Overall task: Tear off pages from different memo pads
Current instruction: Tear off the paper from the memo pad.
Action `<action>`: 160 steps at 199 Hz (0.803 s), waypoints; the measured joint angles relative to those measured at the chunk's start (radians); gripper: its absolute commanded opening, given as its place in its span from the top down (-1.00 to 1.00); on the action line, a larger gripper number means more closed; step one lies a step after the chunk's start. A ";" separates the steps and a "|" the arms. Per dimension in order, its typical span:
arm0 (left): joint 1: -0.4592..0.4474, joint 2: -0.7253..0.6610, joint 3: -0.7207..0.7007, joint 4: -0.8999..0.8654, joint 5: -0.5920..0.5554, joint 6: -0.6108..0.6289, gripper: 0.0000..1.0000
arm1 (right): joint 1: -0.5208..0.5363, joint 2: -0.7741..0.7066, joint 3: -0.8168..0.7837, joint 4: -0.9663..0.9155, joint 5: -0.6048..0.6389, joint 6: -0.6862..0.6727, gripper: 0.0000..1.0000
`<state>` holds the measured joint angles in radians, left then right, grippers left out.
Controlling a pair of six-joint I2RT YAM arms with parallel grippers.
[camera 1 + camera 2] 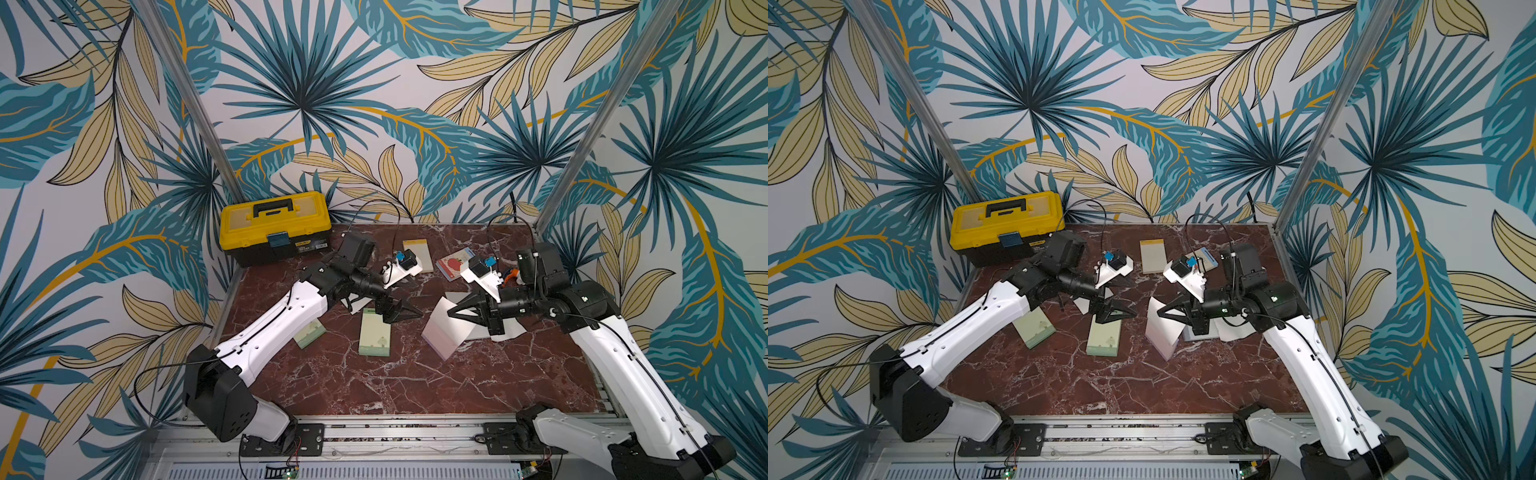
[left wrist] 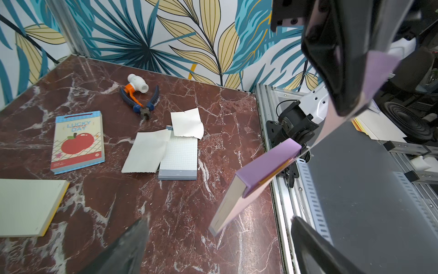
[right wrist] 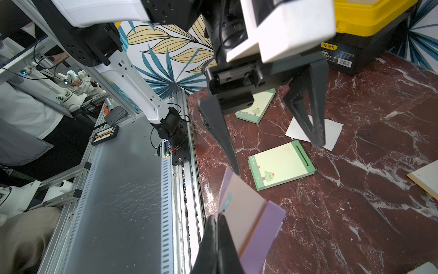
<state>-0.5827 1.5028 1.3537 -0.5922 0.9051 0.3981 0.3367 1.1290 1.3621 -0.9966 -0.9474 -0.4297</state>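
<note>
My right gripper [image 1: 451, 312] is pinched tight on the top page [image 3: 241, 197] of the lilac memo pad [image 1: 442, 334], dangling just right of centre in a top view; left gripper [image 1: 411, 312] gapes wide beside it. That sheet's flimsy, so I'd clamp the stiff block near its bound edge.

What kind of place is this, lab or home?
Probably a robot lab cell, not a home: left arm and right arm bolted to a metal rail at a marble-look table, leaf-print backdrop panels, and more gear beyond the table.
</note>
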 measured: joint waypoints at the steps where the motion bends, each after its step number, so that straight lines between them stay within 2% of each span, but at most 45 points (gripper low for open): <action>1: 0.000 0.003 0.000 0.000 0.002 0.002 -0.90 | 0.000 0.000 0.001 0.000 0.000 0.000 1.00; 51: -0.003 0.041 -0.007 -0.022 0.140 0.103 -0.88 | 0.000 0.038 0.071 -0.020 -0.039 -0.008 1.00; 101: -0.032 0.068 -0.031 -0.005 0.211 0.139 -0.79 | 0.000 0.045 0.089 -0.023 -0.071 -0.008 1.00; 118: -0.053 0.096 -0.027 -0.027 0.225 0.156 -0.61 | 0.000 0.045 0.089 -0.023 -0.071 -0.007 1.00; 134: -0.066 0.118 -0.026 -0.034 0.232 0.162 -0.28 | 0.000 0.045 0.089 -0.022 -0.070 -0.003 1.00; 149: -0.073 0.134 -0.026 -0.032 0.228 0.138 0.10 | 0.000 0.045 0.090 -0.021 -0.069 0.002 1.00; 160: -0.074 0.139 -0.026 -0.026 0.222 0.118 0.18 | 0.000 0.045 0.090 -0.020 -0.066 0.007 1.00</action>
<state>-0.6571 1.6421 1.3273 -0.6178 1.1267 0.5163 0.3367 1.1740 1.4517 -1.0168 -1.0130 -0.4225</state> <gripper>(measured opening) 0.454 0.045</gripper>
